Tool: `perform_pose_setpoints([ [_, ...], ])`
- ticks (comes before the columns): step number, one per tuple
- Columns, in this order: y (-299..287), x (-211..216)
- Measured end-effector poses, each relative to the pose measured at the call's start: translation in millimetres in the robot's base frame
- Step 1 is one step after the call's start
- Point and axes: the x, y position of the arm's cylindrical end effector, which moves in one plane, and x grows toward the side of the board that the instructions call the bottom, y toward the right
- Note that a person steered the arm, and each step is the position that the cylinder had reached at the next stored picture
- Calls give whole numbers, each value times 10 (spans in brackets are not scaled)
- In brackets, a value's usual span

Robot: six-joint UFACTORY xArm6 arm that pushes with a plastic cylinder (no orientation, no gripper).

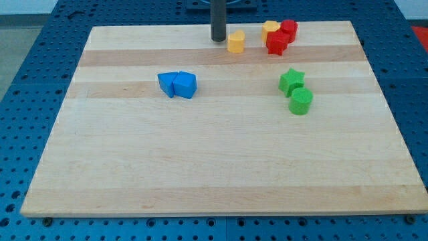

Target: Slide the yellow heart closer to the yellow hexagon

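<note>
My tip resting on the wooden board near its top edge, just to the view's left of the yellow heart; touching or a thin gap, cannot tell. No fingers at the end, only a straight dark rod, so nothing clenched, nothing released, nothing grasped.

Taking the yellow heart as landmark: standing alone near the board's top edge, a little right of centre of that edge. To the heart's right and slightly up, the yellow hexagon, apart from the heart with bare wood between. Pressed against the hexagon, on its right, a red cylinder-like block; below the hexagon, a red star-like block, shape not fully clear. All three tight in one cluster.

Lower than the heart and to its right, a green star with a green cylinder touching just under it. Lower than the heart and to its left, two blue blocks touching side by side, shapes hard to make out.
</note>
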Motion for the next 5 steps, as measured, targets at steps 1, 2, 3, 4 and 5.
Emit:
perform_pose_setpoints([
  [1, 0, 78],
  [2, 1, 164],
  [3, 0, 240],
  [4, 39, 256],
  [5, 313, 238],
])
